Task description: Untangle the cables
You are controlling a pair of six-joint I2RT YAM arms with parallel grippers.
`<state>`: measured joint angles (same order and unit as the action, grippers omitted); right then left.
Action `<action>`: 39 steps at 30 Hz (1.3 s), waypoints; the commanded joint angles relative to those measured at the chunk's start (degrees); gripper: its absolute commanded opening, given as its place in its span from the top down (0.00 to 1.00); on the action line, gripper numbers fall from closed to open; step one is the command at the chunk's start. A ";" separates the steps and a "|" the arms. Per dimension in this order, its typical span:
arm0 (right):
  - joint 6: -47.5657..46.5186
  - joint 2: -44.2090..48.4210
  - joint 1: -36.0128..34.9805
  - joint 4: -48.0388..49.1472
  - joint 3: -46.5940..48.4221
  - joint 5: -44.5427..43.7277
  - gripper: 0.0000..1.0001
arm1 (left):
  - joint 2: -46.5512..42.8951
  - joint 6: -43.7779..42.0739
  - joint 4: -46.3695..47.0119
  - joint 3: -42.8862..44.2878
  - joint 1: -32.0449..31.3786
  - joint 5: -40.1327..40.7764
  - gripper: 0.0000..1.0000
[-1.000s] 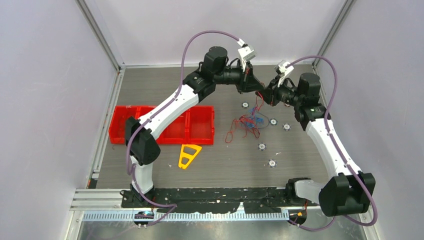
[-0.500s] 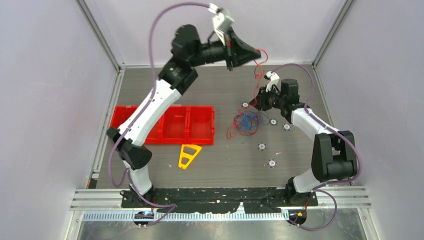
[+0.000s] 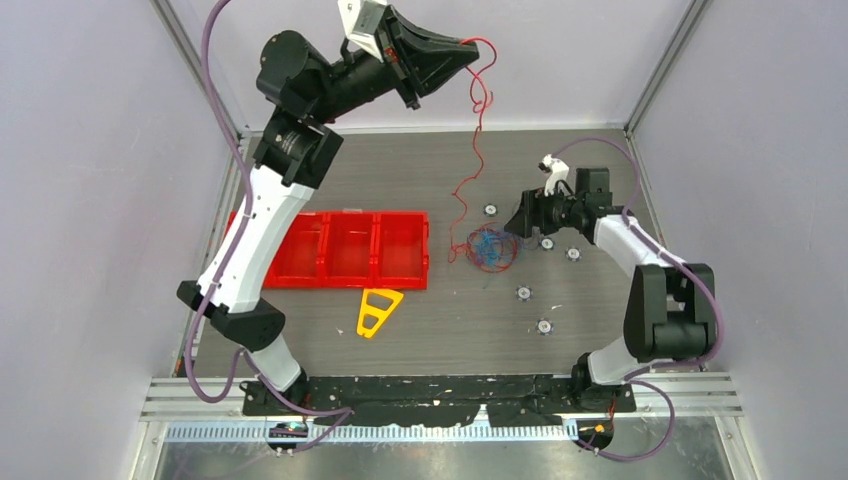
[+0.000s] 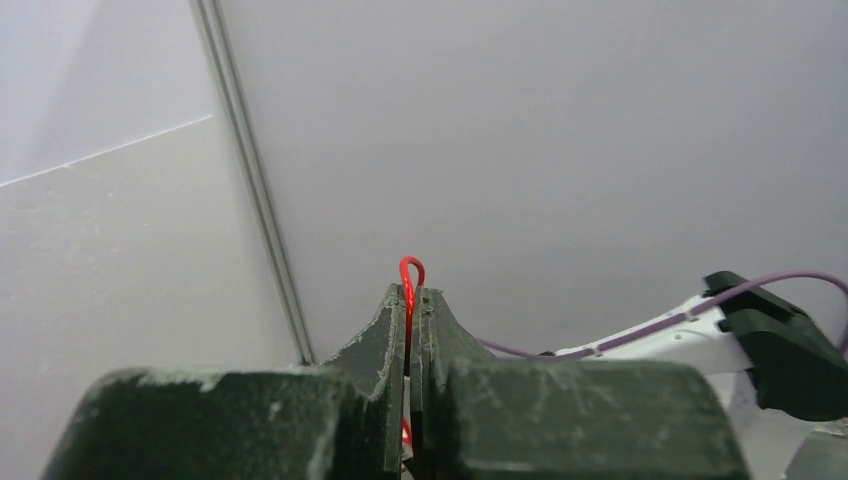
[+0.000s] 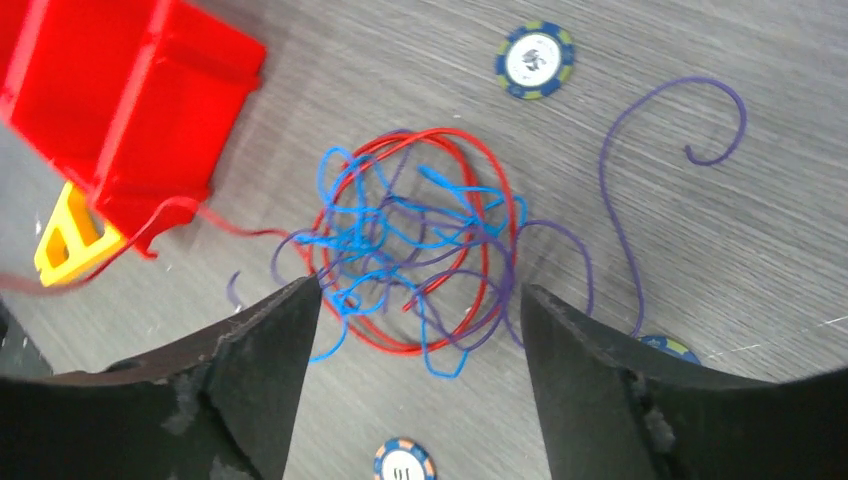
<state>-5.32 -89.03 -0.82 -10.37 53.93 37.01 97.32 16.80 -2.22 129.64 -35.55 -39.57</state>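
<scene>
**At table (image 3: 450, 320) centre: cables (image 3: 490, 247) knotted, one red strand (image 3: 477, 125) aloft**

Overhead, the red strand runs from the cables up to the left gripper (image 3: 472, 50); its wrist camera confirms the pinch. Right gripper (image 5: 415, 295) hangs spread over them, its camera alone revealing purple strands (image 5: 610, 180).

Chips (image 5: 534, 60) ring cable tangle (image 5: 405, 245); red bin (image 5: 140, 120) close left, seemingly apart.

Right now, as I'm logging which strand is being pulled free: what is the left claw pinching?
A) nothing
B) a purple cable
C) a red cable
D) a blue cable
C: the left claw is shut on a red cable, whose loop pokes out above the fingertips, and the top view shows it trailing down to the tangle.
</scene>
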 commanded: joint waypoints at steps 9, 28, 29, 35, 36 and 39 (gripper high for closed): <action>-6.57 18.47 -8.81 -5.59 5.78 16.82 0.03 | -0.82 -4.97 -1.34 3.85 1.27 4.89 1.00; -11.66 7.40 -26.01 13.32 5.18 9.11 0.70 | -5.44 -4.13 -2.22 -3.22 4.87 8.31 1.00; -11.21 7.79 -26.09 13.47 5.74 9.19 0.87 | -6.28 -4.06 -2.43 -4.99 5.56 8.58 1.00; -4.99 15.59 -25.78 14.39 8.54 8.33 0.95 | -13.26 -7.65 -7.33 -19.98 12.00 4.56 1.00; -3.65 17.32 -25.58 14.58 8.85 8.01 0.95 | -14.17 -9.20 -8.41 -23.49 12.89 1.96 1.00; -0.51 20.70 -24.80 15.54 10.08 6.79 0.95 | -16.78 -16.24 -14.02 -30.97 13.31 -5.88 1.00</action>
<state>-11.29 -74.72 -26.46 -0.14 59.72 45.17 83.55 8.54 -9.41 105.75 -22.98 -35.92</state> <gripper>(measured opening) 0.076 0.016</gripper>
